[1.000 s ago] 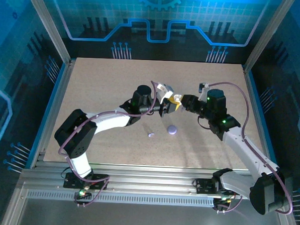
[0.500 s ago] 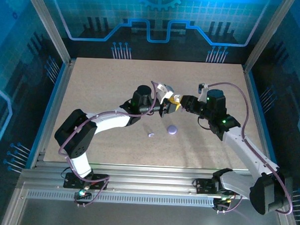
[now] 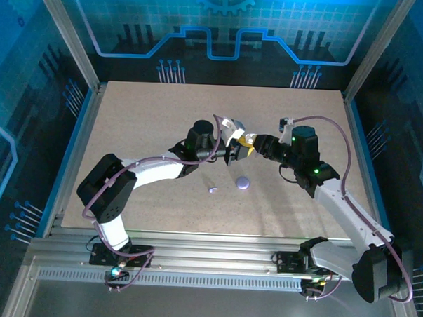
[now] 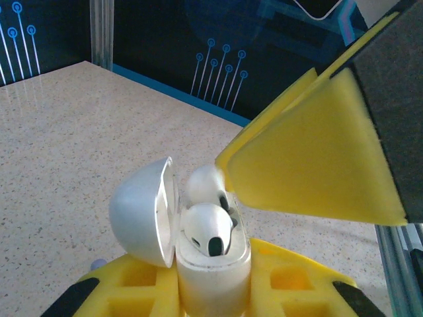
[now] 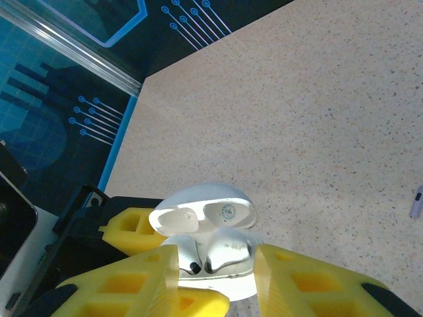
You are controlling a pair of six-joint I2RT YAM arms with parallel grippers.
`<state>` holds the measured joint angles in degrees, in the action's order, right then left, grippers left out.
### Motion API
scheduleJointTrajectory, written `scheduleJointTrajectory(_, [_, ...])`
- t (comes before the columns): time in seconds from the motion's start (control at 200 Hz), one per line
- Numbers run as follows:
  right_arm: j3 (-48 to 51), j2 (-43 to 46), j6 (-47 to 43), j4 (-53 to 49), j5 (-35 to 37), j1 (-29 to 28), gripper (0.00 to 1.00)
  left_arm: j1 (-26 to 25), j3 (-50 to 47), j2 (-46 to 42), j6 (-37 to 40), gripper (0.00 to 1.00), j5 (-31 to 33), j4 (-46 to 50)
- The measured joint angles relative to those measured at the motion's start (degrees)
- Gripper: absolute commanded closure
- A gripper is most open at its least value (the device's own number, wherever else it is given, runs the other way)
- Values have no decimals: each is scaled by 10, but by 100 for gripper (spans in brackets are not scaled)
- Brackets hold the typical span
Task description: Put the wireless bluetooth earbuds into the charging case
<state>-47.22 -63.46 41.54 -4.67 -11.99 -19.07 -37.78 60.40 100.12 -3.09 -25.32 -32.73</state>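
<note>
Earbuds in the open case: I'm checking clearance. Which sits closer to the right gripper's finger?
The rear earbud, right at the tip of the right gripper's yellow finger; the front earbud, dark spot toward the left wrist camera, is farther.

We see the charging case (image 4: 210,284) as smooth, glossy white plastic, and the earbuds (image 4: 202,226) in it share that shine. The left gripper (image 4: 211,294) and right gripper (image 5: 217,277) have matt yellow plastic-looking fingers, slightly fuzzy at the edges. The table (image 3: 164,114) looks matt, speckled and finely grainy; low in the top view, the rails (image 3: 207,260) are ribbed bare metal.
</note>
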Motion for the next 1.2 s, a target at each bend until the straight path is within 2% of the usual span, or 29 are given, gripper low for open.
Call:
scheduleJointTrajectory(0.335, [0, 35, -14, -30, 0, 5, 59, 0, 0, -9, 0, 81, 0, -2])
scheduleJointTrajectory(0.565, [0, 61, -35, -30, -12, 30, 55, 0, 0, -17, 2, 81, 0, -1])
scheduleJointTrajectory(1.201, [37, 121, -155, 15, -168, 130, 51, 0, -1, -54, 26, 81, -21, 37])
